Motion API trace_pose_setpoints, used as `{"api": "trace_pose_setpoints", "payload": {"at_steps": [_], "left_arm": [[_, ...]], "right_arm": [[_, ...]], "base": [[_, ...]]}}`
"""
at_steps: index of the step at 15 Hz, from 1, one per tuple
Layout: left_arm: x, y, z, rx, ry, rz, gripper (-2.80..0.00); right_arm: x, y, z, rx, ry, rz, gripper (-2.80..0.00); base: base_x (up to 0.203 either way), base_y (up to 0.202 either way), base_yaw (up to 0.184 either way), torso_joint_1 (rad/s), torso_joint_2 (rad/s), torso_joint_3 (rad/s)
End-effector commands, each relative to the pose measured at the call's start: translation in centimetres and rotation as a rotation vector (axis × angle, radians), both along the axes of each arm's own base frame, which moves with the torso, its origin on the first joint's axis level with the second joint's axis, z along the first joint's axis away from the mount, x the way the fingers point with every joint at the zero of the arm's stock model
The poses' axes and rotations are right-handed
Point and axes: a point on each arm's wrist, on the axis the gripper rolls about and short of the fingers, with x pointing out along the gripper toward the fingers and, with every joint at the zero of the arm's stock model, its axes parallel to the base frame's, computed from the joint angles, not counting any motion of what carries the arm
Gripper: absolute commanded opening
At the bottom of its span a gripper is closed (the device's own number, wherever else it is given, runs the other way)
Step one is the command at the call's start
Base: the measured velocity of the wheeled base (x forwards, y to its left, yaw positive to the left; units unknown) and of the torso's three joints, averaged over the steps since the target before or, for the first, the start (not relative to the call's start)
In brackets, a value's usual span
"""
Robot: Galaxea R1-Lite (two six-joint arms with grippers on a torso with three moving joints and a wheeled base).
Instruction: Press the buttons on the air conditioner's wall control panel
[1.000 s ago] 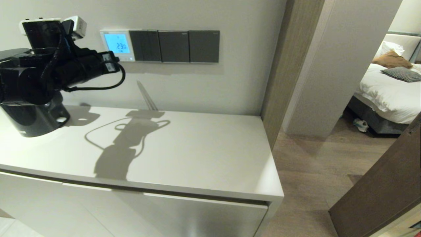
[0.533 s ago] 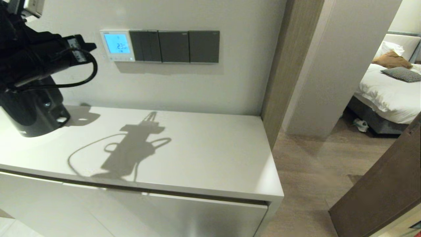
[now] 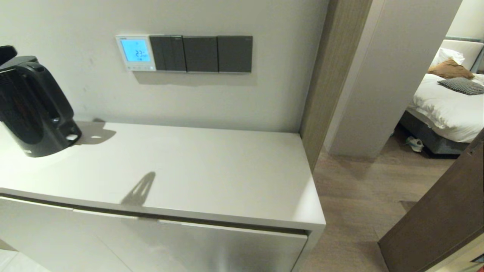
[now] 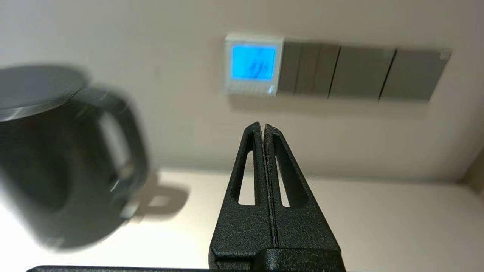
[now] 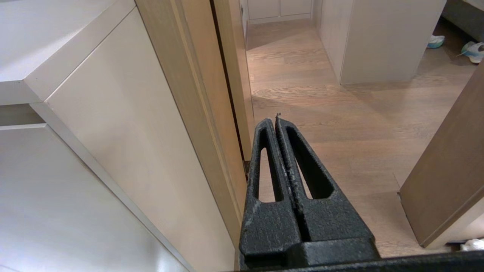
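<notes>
Wall control panel, screen lit, sits upper left of the head frame; buttons line its lower edge. Left gripper, fingers together, points just below it, well apart. Right gripper, fingers together, faces the floor.

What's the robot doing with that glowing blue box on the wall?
The robot is working on the wall control panel, whose screen is lit blue, with the buttons in a row under it. Right now nothing touches it. The left gripper is shut and points at the wall just below the panel, apart from it, above the white cabinet and beside a black kettle. The right gripper is shut too, parked low beside the cabinet, over the wooden floor.
</notes>
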Motion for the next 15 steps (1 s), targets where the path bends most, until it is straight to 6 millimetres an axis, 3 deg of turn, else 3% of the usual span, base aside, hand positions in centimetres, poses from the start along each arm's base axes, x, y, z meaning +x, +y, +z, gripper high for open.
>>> {"api": "trace_pose_setpoints", "payload": {"at_steps": [1,4,7,11,15], "left_arm": [[-5.9,0.2,-2.2,0.015,-0.057,0.032,-2.8],[-9.2,0.1,-6.4,0.023,-0.001,0.057,-2.8],[-11.2,0.1,-10.9,0.022,0.085,0.071,-2.8],[-11.5,0.1,-15.1,0.019,0.185,0.087,-2.8],[-11.5,0.1,-17.2,0.018,0.239,0.088,-2.8]], "right_arm": [[0.0,0.0,0.0,0.0,0.003,0.001,-2.8],[0.0,0.0,0.0,0.0,0.003,0.001,-2.8],[0.0,0.0,0.0,0.0,0.003,0.001,-2.8],[0.0,0.0,0.0,0.0,0.003,0.001,-2.8],[0.0,0.0,0.0,0.0,0.003,0.001,-2.8]], "base": [[0.0,0.0,0.0,0.0,0.0,0.0],[0.0,0.0,0.0,0.0,0.0,0.0],[0.0,0.0,0.0,0.0,0.0,0.0],[0.0,0.0,0.0,0.0,0.0,0.0],[0.0,0.0,0.0,0.0,0.0,0.0]]}}
